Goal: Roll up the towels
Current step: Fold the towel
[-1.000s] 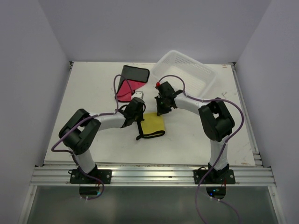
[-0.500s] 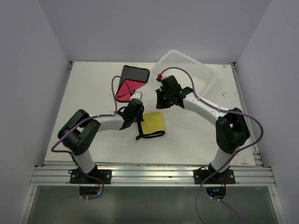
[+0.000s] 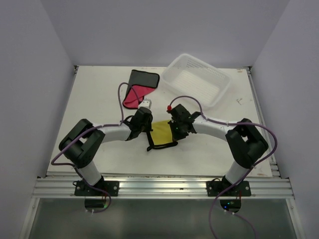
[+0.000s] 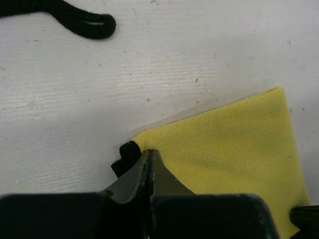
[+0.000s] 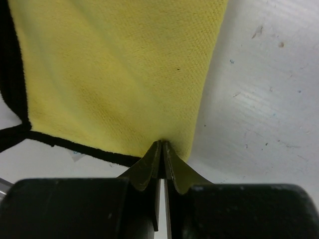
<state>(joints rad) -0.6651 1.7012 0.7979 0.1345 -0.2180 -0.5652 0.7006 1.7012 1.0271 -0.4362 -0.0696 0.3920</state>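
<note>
**The left gripper clamps the yellow towel**

At mid-table, the yellow cloth towel with black trim [image 3: 162, 133] lies flat on the white table [image 3: 99, 99]. The left gripper [image 4: 149, 154] sits at its left corner, fingers pressed together and pinching the cloth by the black edging. The right gripper [image 5: 162, 144] sweeps over the opposite edge, fingers shut and empty. Behind them lie the folded red-and-black cloth towel [image 3: 138, 89] and, right beside it, the white plastic mesh basket [image 3: 225, 78].
</note>
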